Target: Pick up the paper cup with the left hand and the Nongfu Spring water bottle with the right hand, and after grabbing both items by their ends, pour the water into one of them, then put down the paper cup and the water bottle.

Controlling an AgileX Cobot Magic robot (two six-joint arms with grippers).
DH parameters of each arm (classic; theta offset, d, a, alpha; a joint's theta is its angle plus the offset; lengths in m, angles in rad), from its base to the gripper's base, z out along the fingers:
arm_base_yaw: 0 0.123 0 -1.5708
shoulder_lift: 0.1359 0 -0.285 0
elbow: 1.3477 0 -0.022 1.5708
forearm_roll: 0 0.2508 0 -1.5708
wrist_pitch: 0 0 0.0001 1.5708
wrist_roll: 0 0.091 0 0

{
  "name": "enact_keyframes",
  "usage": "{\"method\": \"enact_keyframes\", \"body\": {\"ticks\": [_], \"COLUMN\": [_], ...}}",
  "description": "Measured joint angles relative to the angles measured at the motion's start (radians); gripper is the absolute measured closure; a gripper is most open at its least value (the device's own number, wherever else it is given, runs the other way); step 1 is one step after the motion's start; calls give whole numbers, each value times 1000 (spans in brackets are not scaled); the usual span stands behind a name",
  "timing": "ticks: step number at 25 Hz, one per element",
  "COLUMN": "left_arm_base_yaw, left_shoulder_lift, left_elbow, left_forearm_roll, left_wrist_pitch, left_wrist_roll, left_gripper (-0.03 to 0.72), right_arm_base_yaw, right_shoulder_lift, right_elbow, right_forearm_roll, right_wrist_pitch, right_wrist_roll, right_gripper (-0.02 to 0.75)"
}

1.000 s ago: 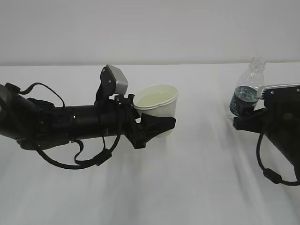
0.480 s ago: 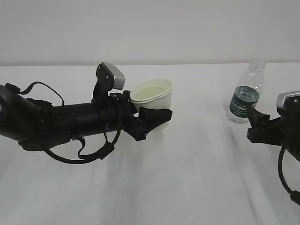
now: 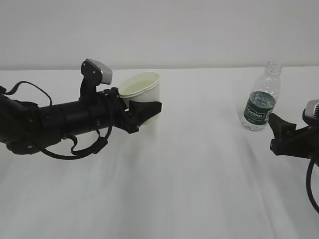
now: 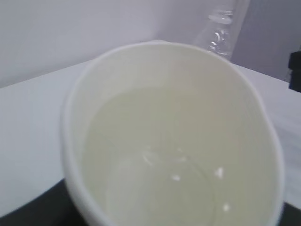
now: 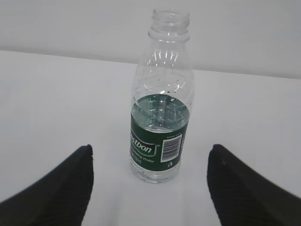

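The white paper cup [image 3: 142, 88] is held in my left gripper [image 3: 144, 107], whose black fingers are shut on its lower wall at the table's left middle. It leans slightly, and its base is hidden. From the left wrist the cup [image 4: 169, 141] fills the picture, with clear water [image 4: 160, 169] in its bottom. The Nongfu Spring water bottle [image 3: 262, 98] stands upright and uncapped at the right, water reaching its green label [image 5: 160, 134]. My right gripper [image 3: 275, 132] is open just in front of it, touching nothing. Its two fingers [image 5: 61, 188] stand wide apart above the table, clear of the bottle.
The white table [image 3: 199, 189] runs back to a pale wall [image 3: 199, 30]. The left arm's black body and cables [image 3: 55, 124] lie low over the table's left side. The bottle's top [image 4: 221, 21] shows behind the cup from the left wrist.
My left gripper has carried the cup leftward and further back. My right gripper has let go of the tilted bottle and drawn back to the right; the bottle now stands upright alone.
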Motion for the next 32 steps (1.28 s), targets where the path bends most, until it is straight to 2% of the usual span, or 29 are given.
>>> {"method": "enact_keyframes", "body": {"ticks": [12,32], "left_arm_base_yaw": [137,268], "left_shoulder_lift": [0,0], "left_elbow": [0,0], "left_forearm_roll": [-6,-34], "left_wrist_pitch": [34,56], "left_wrist_roll": [16,56], "left_gripper": [250,252], "right_arm_base_yaw": [0,0], "right_shoulder_lift": [-2,-2], "right_elbow": [6,6], "right_forearm_roll": [-13,-33], "right_wrist_pitch": [0,0], "right_wrist_roll": [0,0], "right_gripper": [174,174]}}
